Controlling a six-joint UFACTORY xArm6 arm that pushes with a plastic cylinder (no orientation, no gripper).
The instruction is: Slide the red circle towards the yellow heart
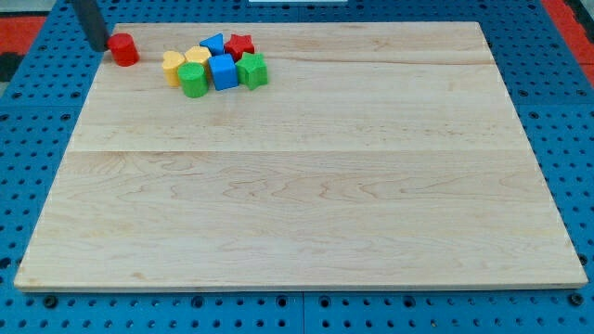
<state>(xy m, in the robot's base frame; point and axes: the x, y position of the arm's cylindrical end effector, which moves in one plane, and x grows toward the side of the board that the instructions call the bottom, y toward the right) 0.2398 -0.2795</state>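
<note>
- One wooden board [306, 186] fills most of the view, lying on a blue pegboard surface [557, 56]; all the blocks sit near its top-left corner.
- Seven blocks crowd together to the right of the red circle: a yellow heart [173, 65] on the cluster's left edge, a second yellow block [197, 57], a green cylinder [194, 81], a blue cube [223, 71], a green block [251, 70], a blue block [213, 44] and a red star [240, 44] at the back.
- Alone at the view's left stands the red circle [123, 49], apart from the yellow heart with bare board between them.
- My tip [100, 44] rests just beside the red circle's left side, perhaps touching it; there are no jaws, only the bare rod.
- Heart, circle and tip lie nearly in line, so I judge a push toward the view's right, slightly downward, would carry the circle to the heart.
- Being round, the circle has no long axis and points no particular way; an off-centre push could roll it aside.
</note>
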